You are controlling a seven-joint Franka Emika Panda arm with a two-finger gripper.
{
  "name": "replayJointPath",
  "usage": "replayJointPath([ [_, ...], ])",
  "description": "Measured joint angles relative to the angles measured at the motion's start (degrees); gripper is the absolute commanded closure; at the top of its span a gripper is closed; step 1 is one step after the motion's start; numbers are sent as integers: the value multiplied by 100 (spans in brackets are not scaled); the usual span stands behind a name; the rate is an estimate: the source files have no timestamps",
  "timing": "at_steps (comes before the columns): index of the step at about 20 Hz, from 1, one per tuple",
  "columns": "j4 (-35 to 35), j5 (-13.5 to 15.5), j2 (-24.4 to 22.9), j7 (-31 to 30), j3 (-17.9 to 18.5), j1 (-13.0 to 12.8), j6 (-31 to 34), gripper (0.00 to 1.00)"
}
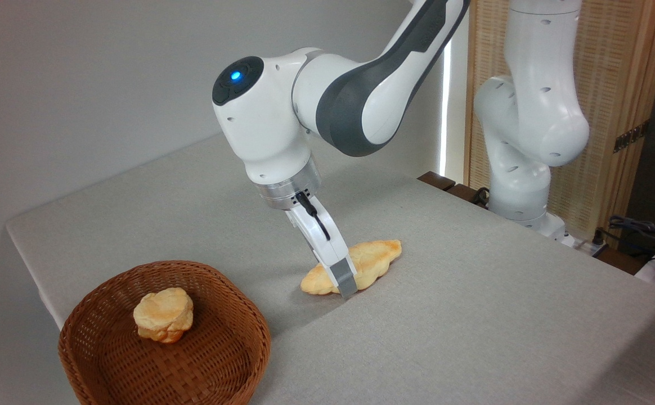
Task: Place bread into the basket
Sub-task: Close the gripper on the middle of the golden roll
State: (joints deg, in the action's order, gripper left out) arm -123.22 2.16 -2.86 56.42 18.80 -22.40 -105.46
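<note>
The bread (377,257), a long golden pastry with pointed ends, lies flat on the grey table near its middle. My gripper (351,281) is down at the pastry's left half, tilted. Its near grey fingertip (346,283) stands in front of the bread and reaches the tabletop. The far finger is hidden behind the pastry, so the jaws seem to straddle it, and they are fully open. The basket (232,360), round, shallow and reddish-brown wicker, sits at the front left corner, well apart from the gripper.
A small round puffy bun (162,314) rests inside the basket. The arm's white base column (521,146) stands at the table's far right edge. Cables (640,230) lie beyond it. The table's left edge runs close to the basket.
</note>
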Motion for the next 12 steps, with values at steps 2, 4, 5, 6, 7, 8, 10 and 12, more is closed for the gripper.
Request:
replayJointPath([
  [2, 0, 0, 0, -75, 0, 0, 0, 0],
  [4, 0, 0, 0, -104, 0, 0, 1, 1],
  [5, 0, 0, 1, -112, 0, 0, 11, 3],
  [6, 0, 0, 1, -114, 0, 0, 23, 16],
  [7, 0, 0, 1, -115, 0, 0, 54, 21],
  [8, 0, 0, 1, -115, 0, 0, 68, 35],
  [10, 0, 0, 1, -115, 0, 0, 85, 44],
  [12, 0, 0, 1, -115, 0, 0, 87, 46],
])
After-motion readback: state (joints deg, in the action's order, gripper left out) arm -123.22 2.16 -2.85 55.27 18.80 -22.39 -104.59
